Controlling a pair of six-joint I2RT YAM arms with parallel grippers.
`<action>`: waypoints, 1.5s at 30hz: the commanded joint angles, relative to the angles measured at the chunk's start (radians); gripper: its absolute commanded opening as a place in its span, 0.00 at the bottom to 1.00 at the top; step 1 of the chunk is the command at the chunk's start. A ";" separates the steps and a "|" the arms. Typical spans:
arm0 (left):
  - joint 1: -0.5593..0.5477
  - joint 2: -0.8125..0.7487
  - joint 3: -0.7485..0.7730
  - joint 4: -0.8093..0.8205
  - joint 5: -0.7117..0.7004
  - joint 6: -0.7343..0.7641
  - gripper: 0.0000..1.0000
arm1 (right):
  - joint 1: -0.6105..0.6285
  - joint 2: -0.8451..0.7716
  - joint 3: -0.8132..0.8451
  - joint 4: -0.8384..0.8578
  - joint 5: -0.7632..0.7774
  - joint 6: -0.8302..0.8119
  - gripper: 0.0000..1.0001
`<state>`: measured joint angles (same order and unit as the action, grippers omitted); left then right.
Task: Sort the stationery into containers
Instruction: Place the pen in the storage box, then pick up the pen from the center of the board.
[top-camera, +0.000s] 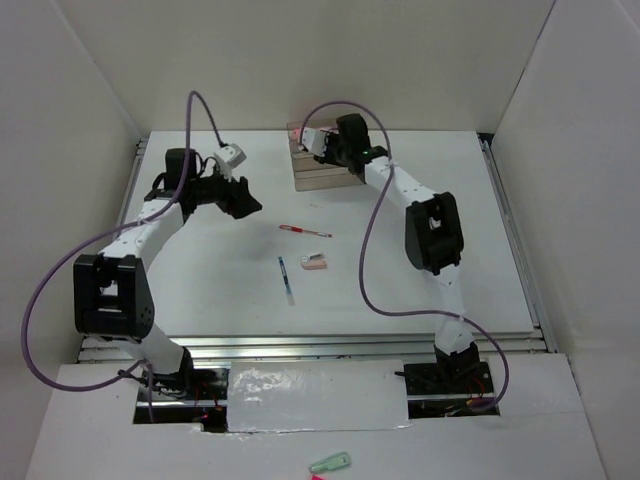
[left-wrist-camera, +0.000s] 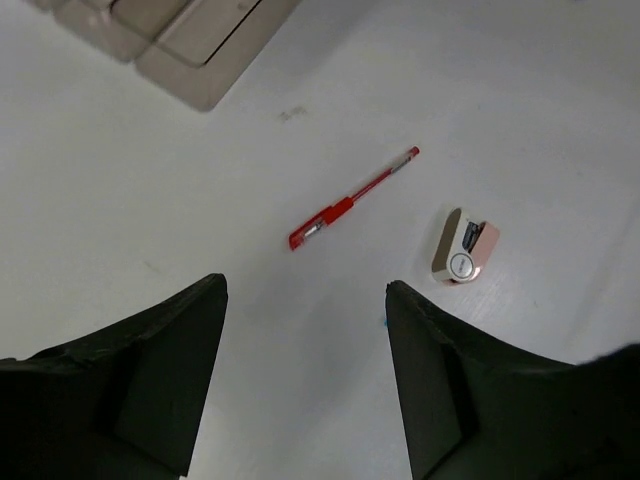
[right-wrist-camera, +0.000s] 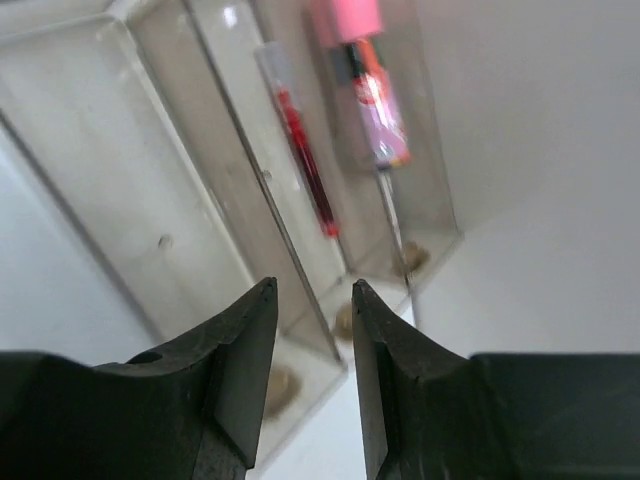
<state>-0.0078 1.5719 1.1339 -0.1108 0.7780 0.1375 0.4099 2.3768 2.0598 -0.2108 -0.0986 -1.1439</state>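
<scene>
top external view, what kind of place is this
Probably a robot test cell: a white table boxed in by plain white wall panels, two white-and-black robot arms bolted at its near edge, and a clear smoky plastic organiser.

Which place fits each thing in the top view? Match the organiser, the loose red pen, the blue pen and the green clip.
Things:
1 organiser
2 loose red pen
3 blue pen
4 green clip

Places:
a by the bottom edge of the view
b under the right end effector
c just left of the eraser
d mid-table, nearest the organiser

Pairs: 1-b, 2-d, 3-c, 4-a
</scene>
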 joint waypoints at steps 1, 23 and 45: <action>-0.099 0.056 0.104 -0.136 0.004 0.339 0.76 | -0.037 -0.323 -0.096 -0.041 -0.033 0.275 0.43; -0.409 0.706 0.839 -0.811 -0.218 1.036 0.58 | -0.209 -1.209 -0.839 -0.473 -0.262 0.900 0.90; -0.474 0.754 0.900 -0.790 -0.353 1.021 0.08 | -0.263 -1.275 -0.876 -0.524 -0.305 0.854 0.89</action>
<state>-0.4732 2.3547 1.9942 -0.9012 0.4362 1.1938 0.1581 1.1397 1.1908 -0.7212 -0.3836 -0.2806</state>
